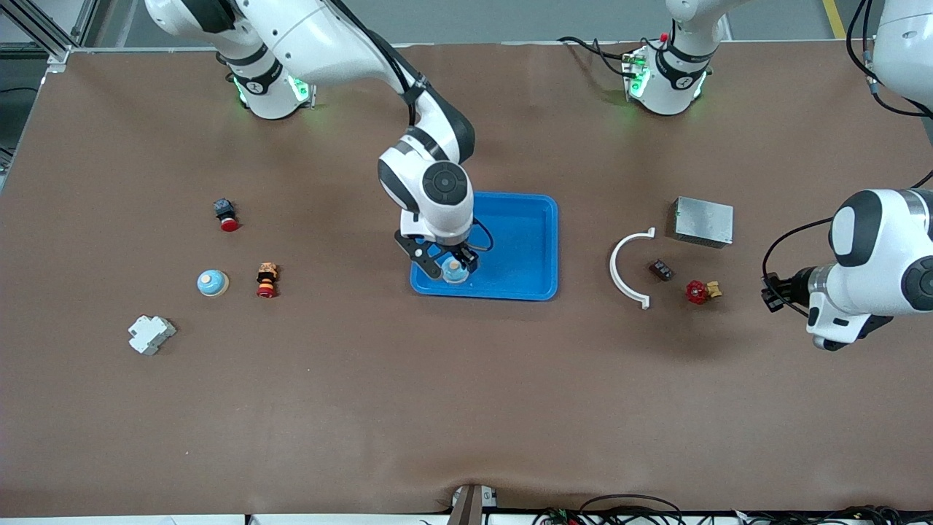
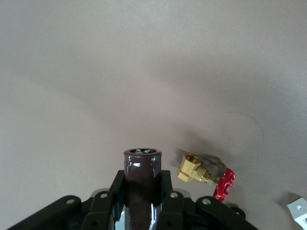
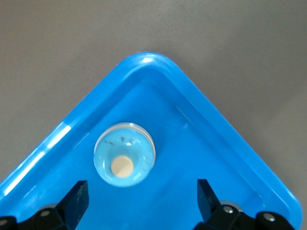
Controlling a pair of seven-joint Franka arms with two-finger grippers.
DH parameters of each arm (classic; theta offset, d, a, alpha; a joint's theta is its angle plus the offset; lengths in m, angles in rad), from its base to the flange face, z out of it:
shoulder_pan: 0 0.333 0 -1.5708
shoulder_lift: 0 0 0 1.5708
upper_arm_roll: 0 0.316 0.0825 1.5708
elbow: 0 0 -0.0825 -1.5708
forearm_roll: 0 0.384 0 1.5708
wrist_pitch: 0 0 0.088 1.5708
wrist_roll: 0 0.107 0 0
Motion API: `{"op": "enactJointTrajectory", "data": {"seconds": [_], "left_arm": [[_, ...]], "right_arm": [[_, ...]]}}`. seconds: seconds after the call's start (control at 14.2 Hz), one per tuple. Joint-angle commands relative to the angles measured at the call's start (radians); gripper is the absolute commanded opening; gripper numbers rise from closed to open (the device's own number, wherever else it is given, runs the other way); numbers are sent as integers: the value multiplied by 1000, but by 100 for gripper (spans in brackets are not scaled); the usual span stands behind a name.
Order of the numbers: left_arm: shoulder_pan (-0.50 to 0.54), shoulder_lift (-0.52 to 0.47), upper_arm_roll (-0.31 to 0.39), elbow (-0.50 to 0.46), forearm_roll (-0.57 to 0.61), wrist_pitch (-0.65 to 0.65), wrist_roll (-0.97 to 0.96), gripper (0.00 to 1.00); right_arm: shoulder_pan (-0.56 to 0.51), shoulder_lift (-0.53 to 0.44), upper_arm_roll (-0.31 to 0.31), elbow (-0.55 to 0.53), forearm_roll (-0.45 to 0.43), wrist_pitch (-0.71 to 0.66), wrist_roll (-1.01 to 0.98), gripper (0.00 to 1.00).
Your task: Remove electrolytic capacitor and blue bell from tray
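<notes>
The right hand (image 1: 453, 268) hangs over the tray (image 1: 525, 240), in the corner lower left of the tray in the front view; its fingers (image 3: 76, 199) are spread wide and grip nothing; a bell (image 1: 455, 271) sits in the tray right below it, between the two fingers and clear of both in the right wrist view (image 3: 124, 160); the bell is pale blue with a cream button on top, and it is the only thing to be seen in the tray.

The left hand (image 2: 142, 201) is at the right edge of the front view, over the table (image 1: 466, 408); it is clamped on the capacitor (image 2: 142, 179), a dark brown cylinder that stands up between the fingers with its top end free; the table lies below it, and a valve (image 1: 701, 292) with a red wheel and brass body lies on the table near the hand.

In the left part of the front view a second bell (image 1: 213, 283) rests on the table, well apart from the tray, with a red button (image 1: 226, 215) higher in the frame, another button (image 1: 267, 281) just beside it and a white block (image 1: 151, 334) lower; right of the tray lie a white arc (image 1: 627, 266), a small dark part (image 1: 661, 270) and a metal box (image 1: 703, 222).
</notes>
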State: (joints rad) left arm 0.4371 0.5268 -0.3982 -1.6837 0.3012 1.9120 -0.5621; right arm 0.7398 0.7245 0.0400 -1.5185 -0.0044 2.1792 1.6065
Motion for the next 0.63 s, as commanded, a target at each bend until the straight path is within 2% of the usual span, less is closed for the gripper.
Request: {"op": "enactJointTrajectory", "data": {"seconds": [0.0,0.14,0.56], "left_arm": [[8,15,-2,13,-2,19,77,0],[41,33,-4,12,-10,59,148,0],[23,42,-2,4,15,123,125,0]], "right_arm": [[7,52,-9,67,-23,-6,26,100],[-2,64,-9,69,-42,19,26,100],[-5,78,-9,72,-55,30,24,100]]}}
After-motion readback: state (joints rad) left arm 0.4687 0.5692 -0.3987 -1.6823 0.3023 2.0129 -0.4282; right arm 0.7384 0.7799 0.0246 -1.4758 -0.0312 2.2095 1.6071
